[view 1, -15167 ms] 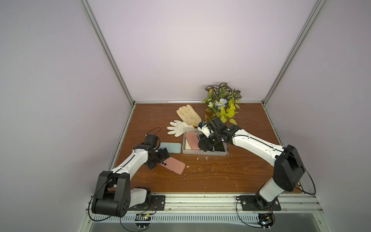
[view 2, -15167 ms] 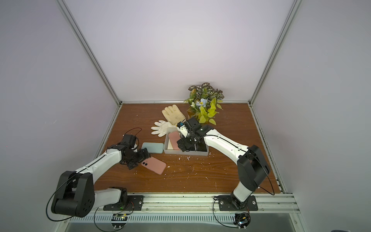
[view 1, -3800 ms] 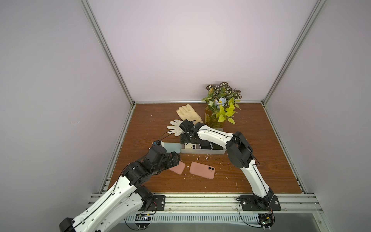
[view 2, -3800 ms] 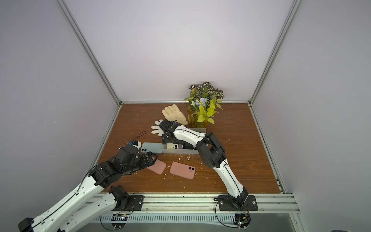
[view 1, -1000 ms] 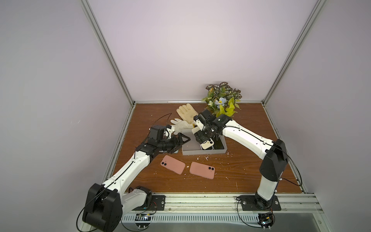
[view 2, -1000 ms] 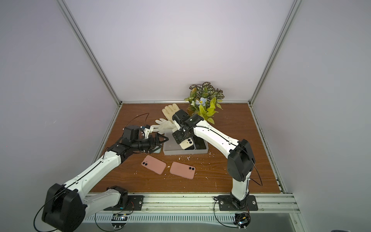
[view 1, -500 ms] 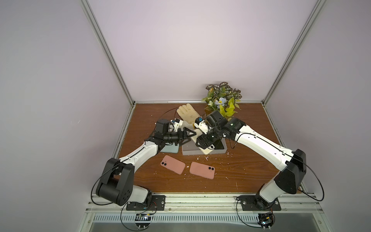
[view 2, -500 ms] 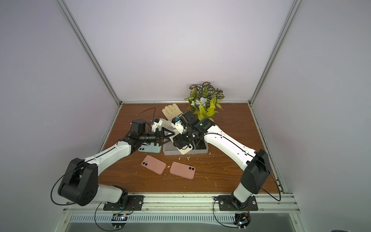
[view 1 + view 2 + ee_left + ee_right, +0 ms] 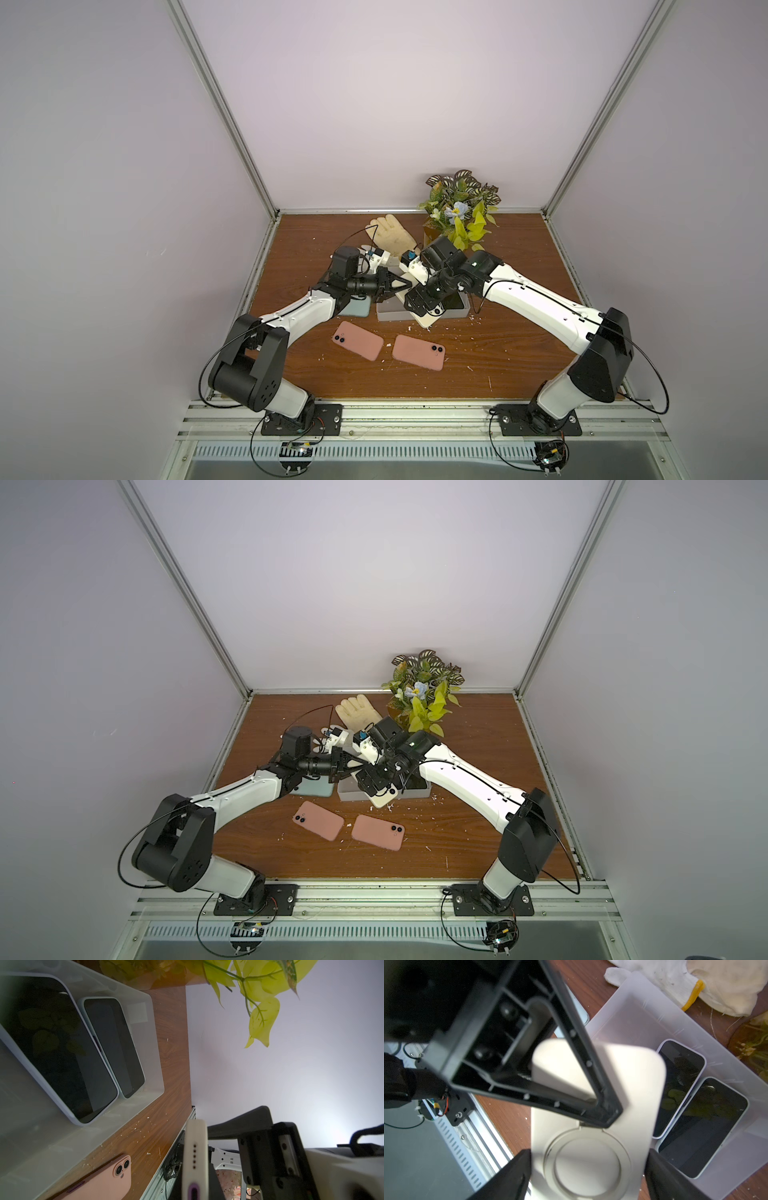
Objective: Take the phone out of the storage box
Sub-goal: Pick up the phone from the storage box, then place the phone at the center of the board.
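Now we pass the cream phone (image 9: 429, 322) between arms. The left claw (image 9: 407, 284) is clenched on its port end so that the right claw (image 9: 420, 306) may let go; whether that one grips, we cannot tell. The phone hangs tilted over the front wall of the storage box (image 9: 388, 315), long axis diagonal, camera end toward the front of the worktop (image 9: 498, 353).
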